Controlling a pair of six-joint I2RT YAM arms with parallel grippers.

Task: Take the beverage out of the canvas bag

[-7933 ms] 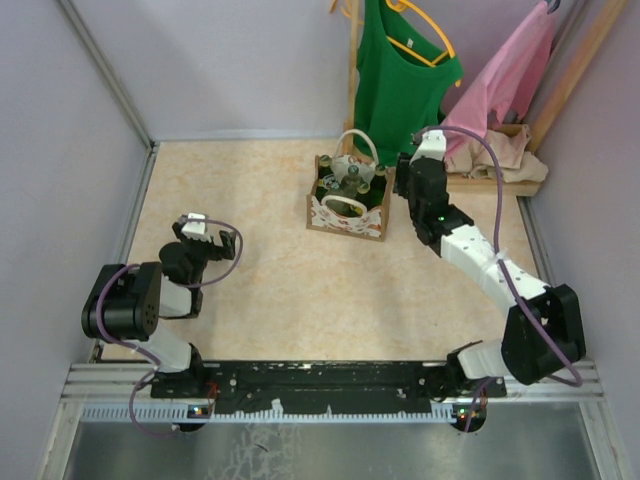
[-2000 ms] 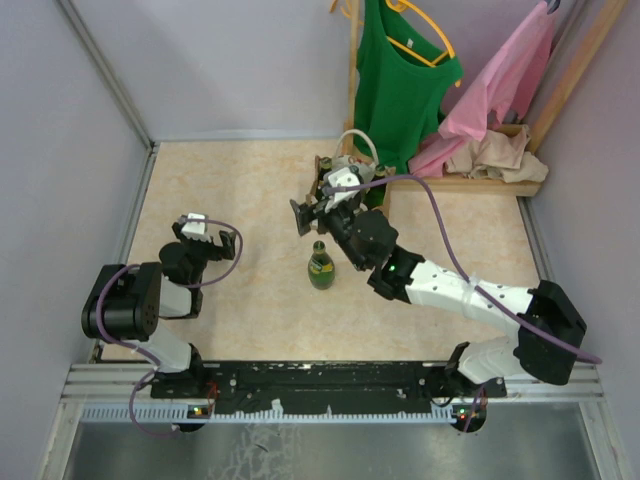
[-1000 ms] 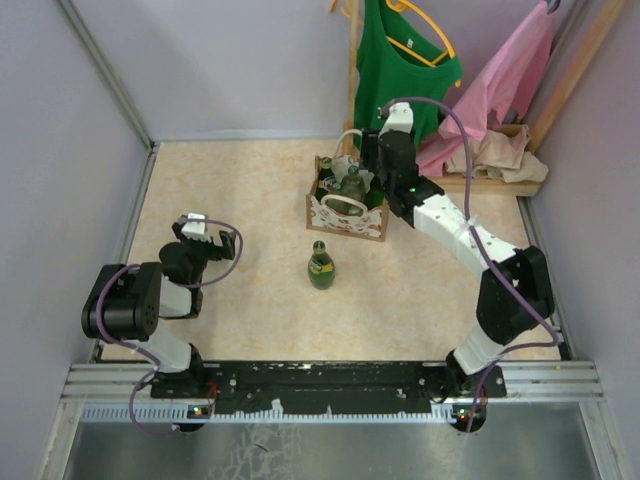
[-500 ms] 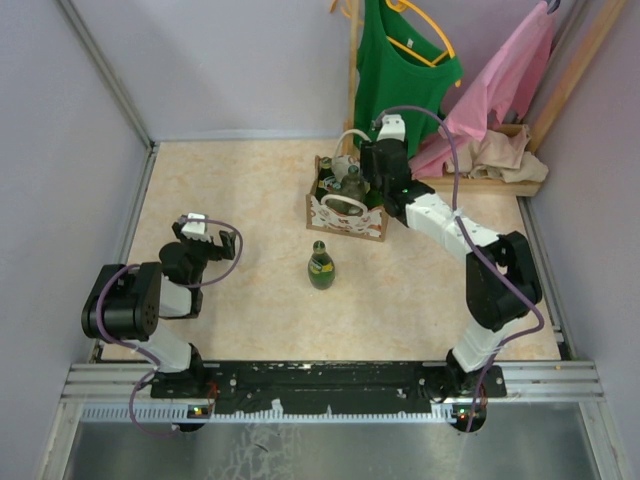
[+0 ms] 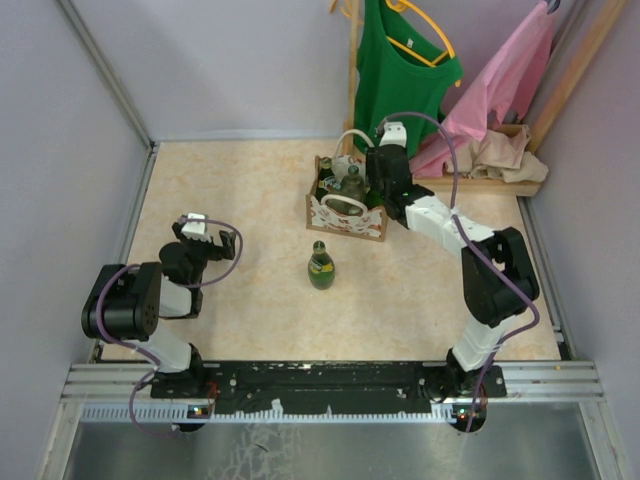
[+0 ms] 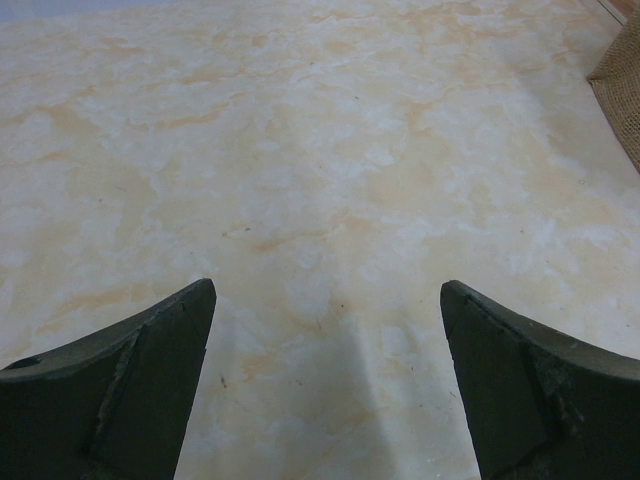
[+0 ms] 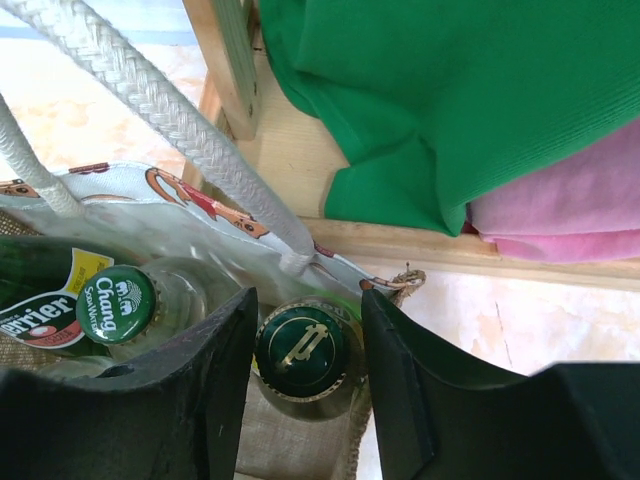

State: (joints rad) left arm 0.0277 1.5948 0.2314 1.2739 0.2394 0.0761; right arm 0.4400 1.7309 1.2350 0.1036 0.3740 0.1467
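Observation:
The canvas bag point(image 5: 348, 203) stands at the back of the table with its white handles point(image 7: 170, 112) up and several bottles inside. My right gripper point(image 5: 379, 183) reaches into its right end. In the right wrist view its jaws point(image 7: 306, 318) stand open, closely flanking a dark green cap with a gold emblem point(image 7: 300, 350). A green Chang cap point(image 7: 115, 303) and a Perrier label point(image 7: 30, 312) sit to the left. One green bottle point(image 5: 321, 266) stands upright on the table in front of the bag. My left gripper point(image 5: 196, 229) is open and empty, far to the left point(image 6: 325, 300).
A wooden rack base point(image 5: 490, 183) lies right behind the bag, with a green shirt point(image 5: 400, 80) and pink cloth point(image 5: 500, 85) hanging over it. The shirt point(image 7: 480, 100) is close above my right fingers. A woven tan edge point(image 6: 625, 95) shows in the left wrist view.
The right arm stood a green bottle on the table, swung back to the bag and lowered its jaws around another bottle's cap. The left arm has not moved.

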